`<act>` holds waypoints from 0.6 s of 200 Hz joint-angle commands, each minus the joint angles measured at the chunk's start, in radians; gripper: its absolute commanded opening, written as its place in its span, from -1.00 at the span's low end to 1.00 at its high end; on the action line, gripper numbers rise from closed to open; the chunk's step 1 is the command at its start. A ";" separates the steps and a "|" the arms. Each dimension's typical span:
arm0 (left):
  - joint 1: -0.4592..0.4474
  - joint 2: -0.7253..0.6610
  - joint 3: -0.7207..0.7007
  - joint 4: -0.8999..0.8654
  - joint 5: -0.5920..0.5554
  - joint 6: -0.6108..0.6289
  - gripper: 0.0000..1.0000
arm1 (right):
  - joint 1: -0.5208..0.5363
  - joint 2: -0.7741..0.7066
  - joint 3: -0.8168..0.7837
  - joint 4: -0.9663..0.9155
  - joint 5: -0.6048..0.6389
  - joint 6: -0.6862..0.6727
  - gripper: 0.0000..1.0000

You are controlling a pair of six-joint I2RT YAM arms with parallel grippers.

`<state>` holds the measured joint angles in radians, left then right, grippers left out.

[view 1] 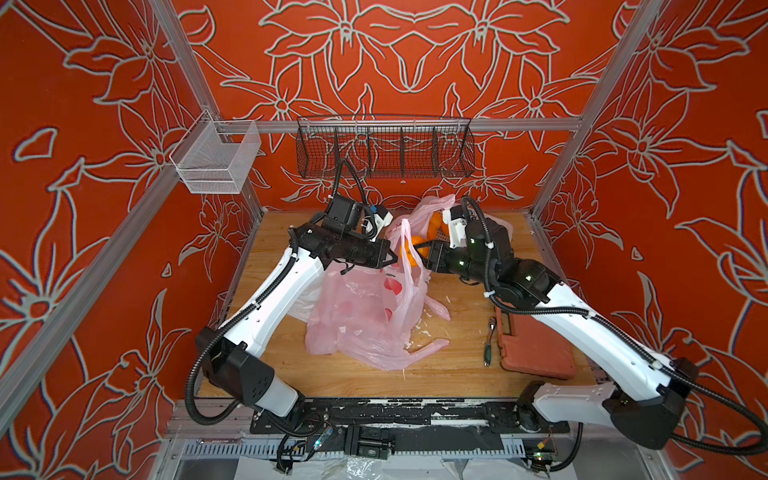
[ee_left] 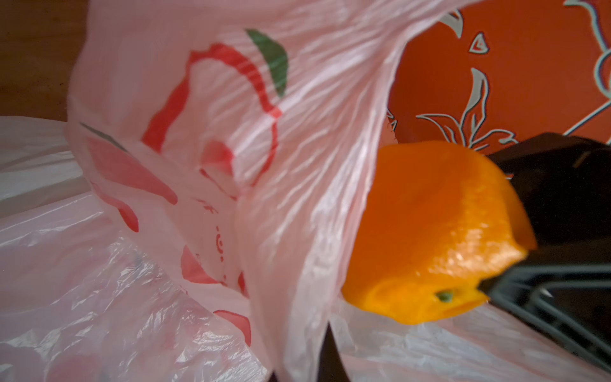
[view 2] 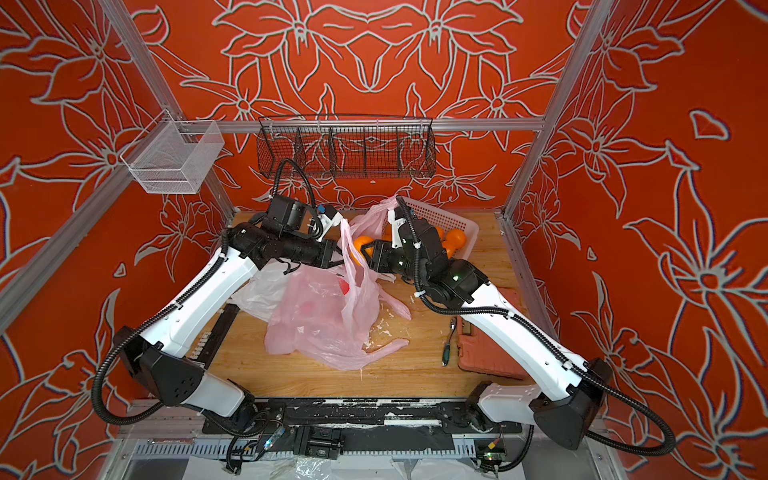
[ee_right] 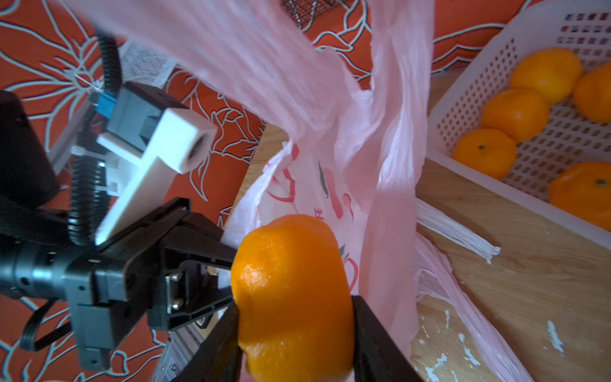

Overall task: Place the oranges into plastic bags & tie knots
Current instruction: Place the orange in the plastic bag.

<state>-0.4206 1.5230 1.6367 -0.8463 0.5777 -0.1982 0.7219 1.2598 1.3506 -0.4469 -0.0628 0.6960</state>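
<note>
My left gripper (view 1: 392, 259) is shut on a handle strap of a translucent pink plastic bag (view 1: 365, 316) with red peach prints and holds it up, so the mouth gapes. Its body sags crumpled on the wooden table. My right gripper (ee_right: 294, 330) is shut on one orange (ee_right: 294, 291), held at the bag's mouth right beside the left gripper's fingers. In the left wrist view that orange (ee_left: 429, 231) sits partly behind the pink film (ee_left: 231, 132). Several more oranges (ee_right: 515, 112) lie in the white perforated basket (view 2: 457, 218). A white bag (view 2: 257, 291) lies under the left arm. Knots are out of view.
More pink plastic (view 1: 432, 205) bunches up at the back by the basket. An orange tool case (view 1: 536, 345) and a ratchet (view 1: 490, 340) lie front right. A black wire basket (view 1: 384, 149) and a white mesh bin (view 1: 216, 162) hang on the frame.
</note>
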 commanded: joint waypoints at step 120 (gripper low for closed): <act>0.075 -0.033 -0.035 -0.014 0.001 0.009 -1.00 | 0.025 -0.136 -0.027 -0.026 0.035 -0.214 0.53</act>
<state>-0.3519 1.5208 1.6131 -0.8490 0.5846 -0.2012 0.7464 1.2514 1.3712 -0.5018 -0.0956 0.5591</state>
